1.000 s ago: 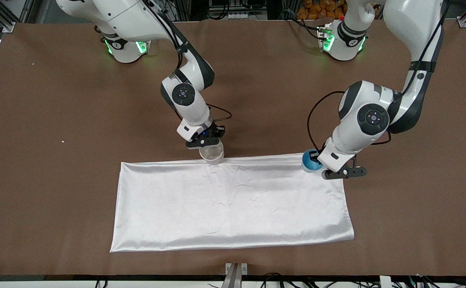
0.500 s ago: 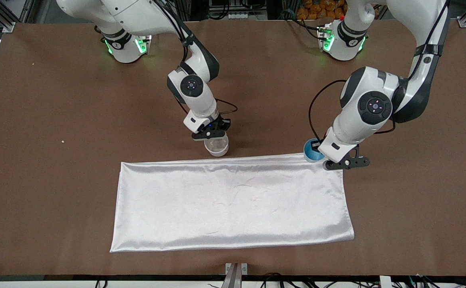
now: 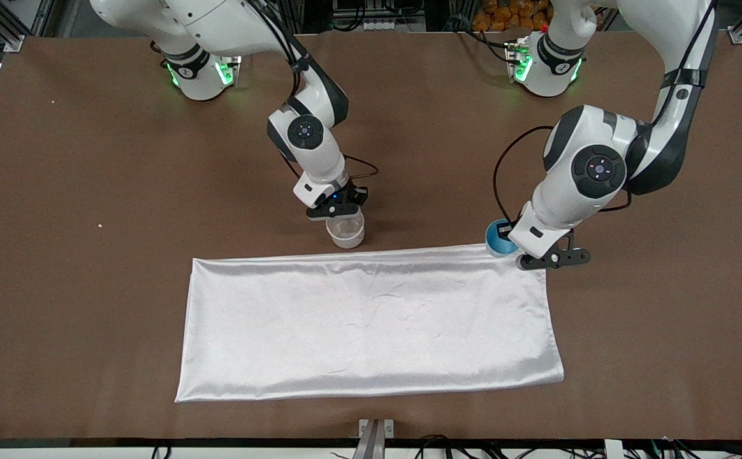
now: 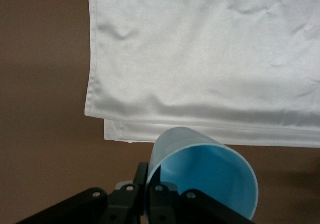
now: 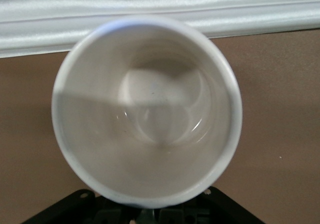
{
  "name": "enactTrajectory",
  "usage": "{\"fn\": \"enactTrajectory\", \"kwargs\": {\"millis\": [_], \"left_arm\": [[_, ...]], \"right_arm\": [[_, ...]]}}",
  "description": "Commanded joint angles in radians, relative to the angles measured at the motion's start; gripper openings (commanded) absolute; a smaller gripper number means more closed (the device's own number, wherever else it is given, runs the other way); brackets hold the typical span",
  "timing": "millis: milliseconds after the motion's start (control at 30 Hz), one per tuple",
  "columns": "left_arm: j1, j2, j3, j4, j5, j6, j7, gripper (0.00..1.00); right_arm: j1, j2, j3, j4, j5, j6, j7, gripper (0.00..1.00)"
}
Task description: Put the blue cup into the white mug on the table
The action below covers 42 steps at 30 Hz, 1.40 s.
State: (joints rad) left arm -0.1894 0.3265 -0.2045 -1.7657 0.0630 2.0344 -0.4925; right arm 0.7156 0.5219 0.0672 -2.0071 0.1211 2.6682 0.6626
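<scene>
**A:** ok so where's the blue cup (image 3: pixel 497 237) at? I can barely see it under the arm.

**B:** It's in the left gripper (image 3: pixel 516 250), up over the corner of the white cloth (image 3: pixel 371 322) at the left arm's end, right where the cloth's edge meets the bare table (image 3: pixel 90 287). In the left wrist view the cup (image 4: pixel 202 171) is tilted, mouth facing the camera, and the black fingers (image 4: pixel 159 198) are pinched on its rim, one inside and one outside as far as I can tell. Nearly closed, just the cup wall between them.

**A:** and the white mug (image 3: pixel 345 231)?

**B:** Just off the same cloth edge, on the side away from the front camera, well apart from the cup and toward the right arm's end. The right gripper (image 3: pixel 338 211) is right on top of it. The right wrist view looks straight down into the mug (image 5: pixel 147 109), empty cream inside, with the gripper's black body at the rim. Looks clamped on the rim to me, though the fingertips themselves are hidden. Can't tell if the mug is resting on the table or slightly lifted.

**A:** so cup and mug aren't touching?

**B:** Nope, a long stretch of cloth edge lies between them.
</scene>
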Motion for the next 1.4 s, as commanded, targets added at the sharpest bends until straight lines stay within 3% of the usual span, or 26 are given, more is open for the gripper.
{"fn": "enactTrajectory", "kwargs": {"millis": [0,67,100,300,600,933,1167,1367], "left_arm": [[-0.012,-0.015,-0.003,-0.006,-0.002,-0.013,-0.023,0.00],[-0.019,-0.015,-0.009,-0.005,-0.002,-0.013,-0.040,0.00],[-0.021,-0.015,-0.010,-0.005,-0.002,-0.016,-0.050,0.00],[-0.021,-0.017,-0.055,-0.001,-0.002,-0.020,-0.104,0.00],[-0.027,-0.004,-0.131,0.043,-0.002,-0.020,-0.222,0.00],[-0.054,0.022,-0.147,0.064,-0.003,-0.019,-0.255,0.00],[-0.107,0.046,-0.147,0.069,-0.011,-0.003,-0.307,0.00],[-0.162,0.092,-0.147,0.127,-0.006,0.000,-0.411,0.00]], "right_arm": [[0.008,-0.031,-0.006,-0.039,0.012,0.001,0.070,0.69],[0.008,-0.033,-0.006,-0.038,0.012,-0.002,0.103,0.94],[0.010,-0.034,-0.006,-0.038,0.012,-0.002,0.121,1.00],[0.036,-0.059,-0.009,-0.041,0.009,-0.010,0.150,1.00],[0.035,-0.163,-0.009,-0.035,0.000,-0.183,0.147,1.00],[0.016,-0.281,-0.017,-0.021,-0.003,-0.342,0.106,1.00],[-0.111,-0.336,-0.030,0.016,-0.004,-0.484,-0.075,1.00],[-0.249,-0.335,-0.030,0.042,-0.006,-0.527,-0.195,1.00]]}}
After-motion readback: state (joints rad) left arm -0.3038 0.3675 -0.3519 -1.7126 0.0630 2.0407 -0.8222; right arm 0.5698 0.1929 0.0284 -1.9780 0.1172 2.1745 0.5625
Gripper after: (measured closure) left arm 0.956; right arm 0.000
